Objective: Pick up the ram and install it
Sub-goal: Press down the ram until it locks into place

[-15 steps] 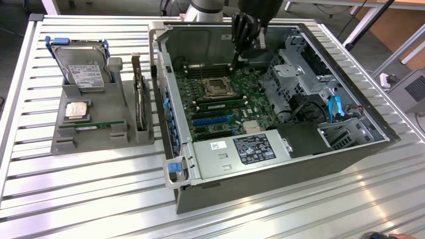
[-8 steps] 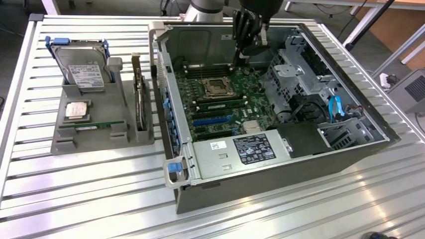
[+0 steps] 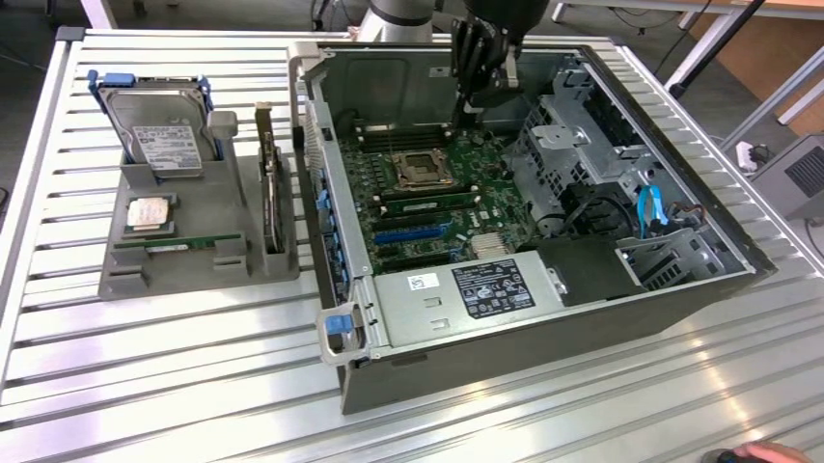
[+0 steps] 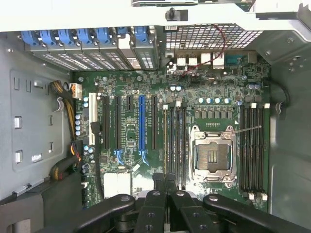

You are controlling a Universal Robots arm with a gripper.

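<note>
A green ram stick [image 3: 172, 245] with a pale label lies flat in the grey holder [image 3: 129, 280] at the exterior view's left, outside the computer case. A second green stick [image 3: 431, 203] [image 4: 165, 141] stands in a memory slot on the motherboard [image 3: 438, 193], on the side of the CPU socket [image 3: 422, 170] [image 4: 214, 156] that faces the blue card slots. My gripper [image 3: 477, 96] [image 4: 165, 180] hangs inside the open case above the motherboard, near the rear wall. It is shut, its black fingers pressed together with nothing between them, and it touches neither stick.
The holder also carries a silver hard drive [image 3: 157, 130], a dark expansion card [image 3: 269, 193] on edge and a square chip [image 3: 150, 213]. Inside the case [image 3: 386, 357] are a labelled power supply [image 3: 483, 289], a metal drive cage [image 3: 580, 135] and blue cables [image 3: 647, 207].
</note>
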